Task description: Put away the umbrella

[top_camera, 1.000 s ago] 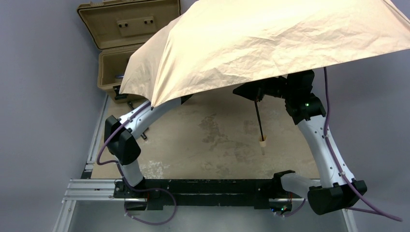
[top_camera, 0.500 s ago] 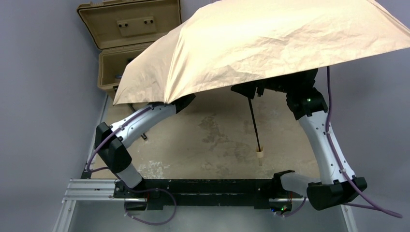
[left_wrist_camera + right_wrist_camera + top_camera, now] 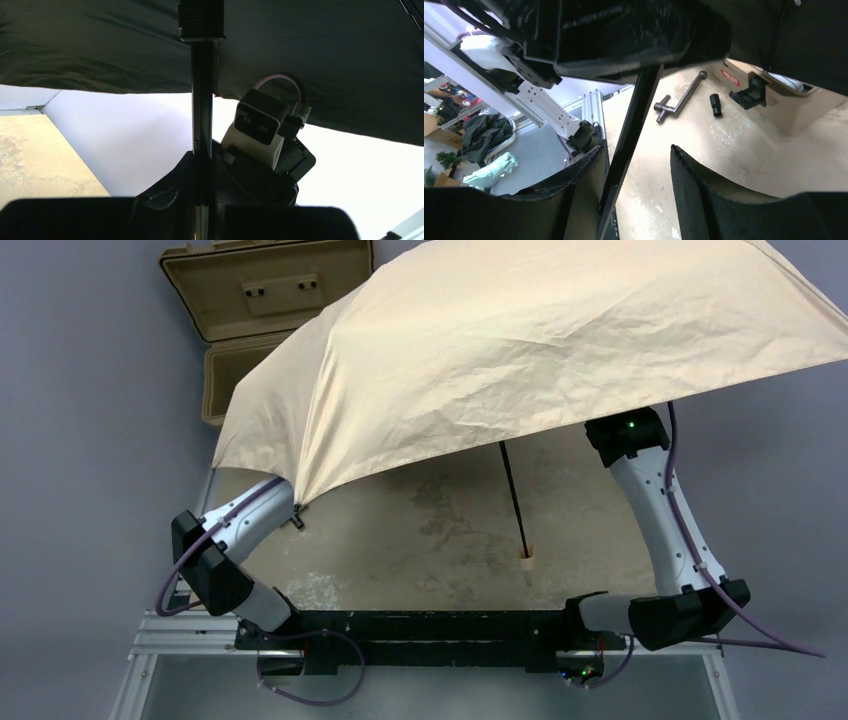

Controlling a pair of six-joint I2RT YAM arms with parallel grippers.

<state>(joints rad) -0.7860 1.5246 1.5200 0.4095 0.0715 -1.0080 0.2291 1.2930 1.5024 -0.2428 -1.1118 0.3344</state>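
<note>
The beige umbrella (image 3: 560, 330) is open, its wide canopy hanging over the back of the table. Its dark shaft (image 3: 515, 500) slants down to the pale wooden handle (image 3: 527, 562) just above the table. Both grippers are hidden under the canopy in the top view. In the left wrist view, my left gripper (image 3: 202, 160) is shut on the metal shaft (image 3: 201, 110) below the dark runner (image 3: 201, 20). In the right wrist view, my right gripper (image 3: 635, 148) is open around the shaft (image 3: 629, 140), which runs close to the left finger.
An open tan hard case (image 3: 260, 300) stands at the back left, partly under the canopy; it also shows in the right wrist view (image 3: 784, 107). A metal T-handled tool (image 3: 679, 102) and a small black cylinder (image 3: 715, 105) lie on the table near it.
The canopy has swung lower and further left, now covering both wrists. The left arm has shifted slightly to the left. The handle has moved slightly left and toward the near edge.
</note>
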